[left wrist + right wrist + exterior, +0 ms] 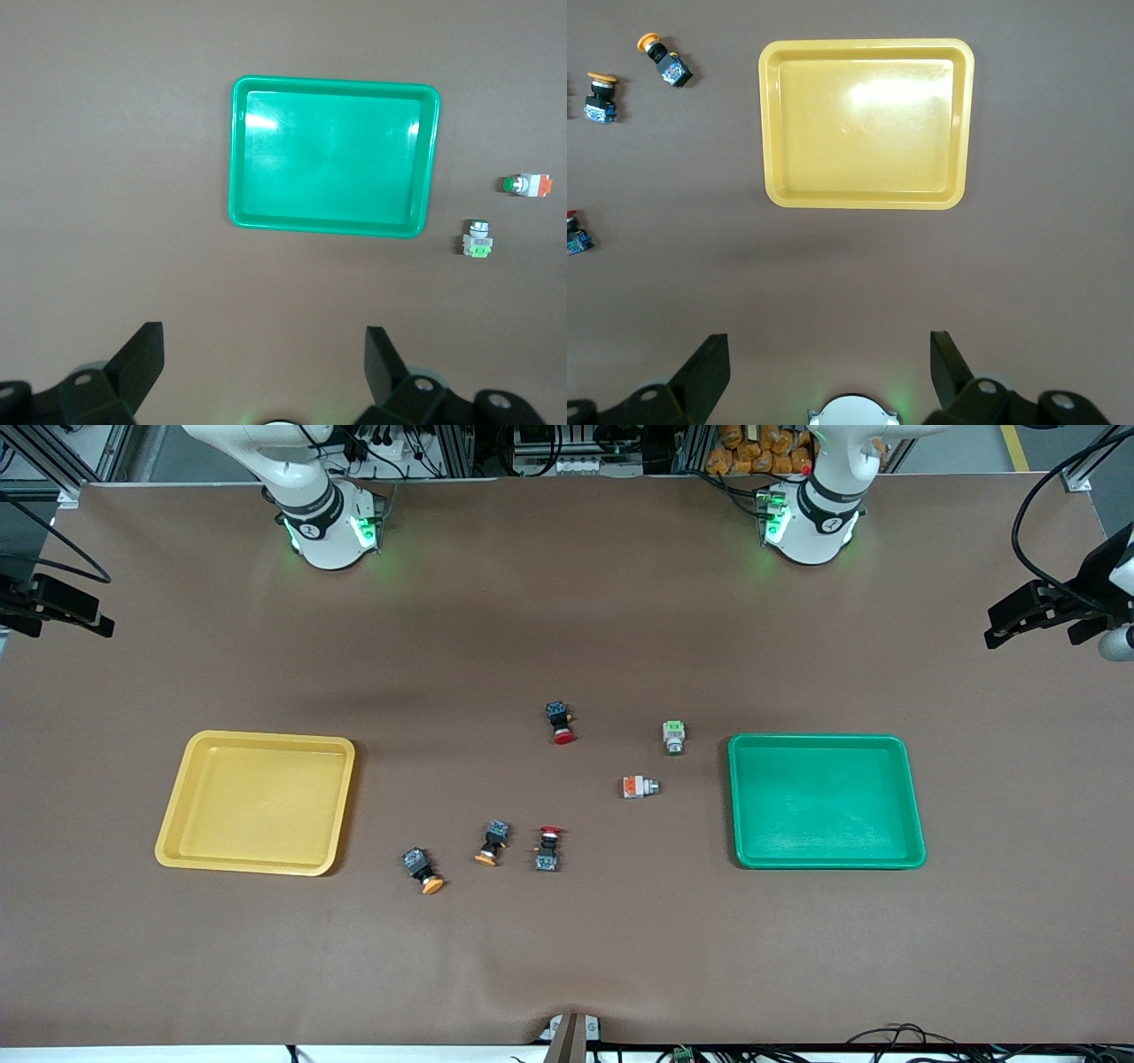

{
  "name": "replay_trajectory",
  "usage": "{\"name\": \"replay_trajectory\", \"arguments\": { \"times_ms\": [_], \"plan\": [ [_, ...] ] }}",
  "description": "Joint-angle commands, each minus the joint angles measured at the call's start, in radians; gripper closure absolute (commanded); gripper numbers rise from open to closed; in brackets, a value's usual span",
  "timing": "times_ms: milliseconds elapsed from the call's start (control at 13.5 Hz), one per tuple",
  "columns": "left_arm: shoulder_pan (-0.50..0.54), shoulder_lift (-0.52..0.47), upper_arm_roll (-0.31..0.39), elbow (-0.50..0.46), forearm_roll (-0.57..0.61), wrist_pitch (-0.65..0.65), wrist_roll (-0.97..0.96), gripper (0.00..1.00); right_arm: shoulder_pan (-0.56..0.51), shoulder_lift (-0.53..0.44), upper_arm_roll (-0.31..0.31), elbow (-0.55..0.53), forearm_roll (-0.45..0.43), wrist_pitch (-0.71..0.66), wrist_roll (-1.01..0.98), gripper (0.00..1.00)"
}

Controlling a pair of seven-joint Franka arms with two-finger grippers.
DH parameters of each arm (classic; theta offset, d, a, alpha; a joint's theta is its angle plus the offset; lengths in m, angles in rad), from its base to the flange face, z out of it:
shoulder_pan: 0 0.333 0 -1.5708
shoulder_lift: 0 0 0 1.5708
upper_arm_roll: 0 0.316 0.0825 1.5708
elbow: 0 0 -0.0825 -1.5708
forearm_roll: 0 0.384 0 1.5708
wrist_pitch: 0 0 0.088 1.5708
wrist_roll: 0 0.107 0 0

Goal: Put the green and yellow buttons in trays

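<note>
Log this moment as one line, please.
stage: start | yellow tray empty | green tray empty | buttons on table | left pincer open | right pincer open

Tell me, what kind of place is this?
Probably a robot lab or workshop. Two robot arm bases stand at a brown-covered table, metal framing and cables run round its edges, and only trays and switches lie on it.

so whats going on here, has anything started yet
Nothing is held yet. Both arms wait high up with jaws open: the left gripper over the table by the green tray, the right gripper by the yellow tray. Both trays are empty. The two yellow-capped buttons, the two grey buttons and two red-capped ones lie loose between the trays.
</note>
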State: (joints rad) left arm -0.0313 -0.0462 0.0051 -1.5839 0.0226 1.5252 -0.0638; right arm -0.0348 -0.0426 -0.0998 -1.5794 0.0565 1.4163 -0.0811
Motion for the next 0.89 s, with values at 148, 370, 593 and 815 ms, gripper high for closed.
{"name": "replay_trajectory", "arguments": {
  "times_ms": [148, 370, 593, 815],
  "plan": [
    [-0.004, -0.001, 0.003, 0.015, -0.013, -0.028, -0.014, 0.00, -0.001, -0.014, 0.000, 0.004, 0.008, -0.014, 0.003, 0.00],
    [-0.002, 0.011, 0.001, 0.012, -0.010, -0.028, -0.011, 0.00, -0.001, -0.014, 0.000, 0.004, 0.006, -0.014, 0.001, 0.00],
    [-0.009, 0.023, -0.008, -0.021, -0.013, -0.048, -0.017, 0.00, -0.001, -0.013, 0.002, 0.004, 0.006, -0.013, 0.001, 0.00],
    [-0.009, 0.048, -0.039, -0.025, -0.013, -0.042, -0.022, 0.00, 0.001, -0.013, 0.002, 0.004, 0.006, -0.013, 0.001, 0.00]
  ]
}}
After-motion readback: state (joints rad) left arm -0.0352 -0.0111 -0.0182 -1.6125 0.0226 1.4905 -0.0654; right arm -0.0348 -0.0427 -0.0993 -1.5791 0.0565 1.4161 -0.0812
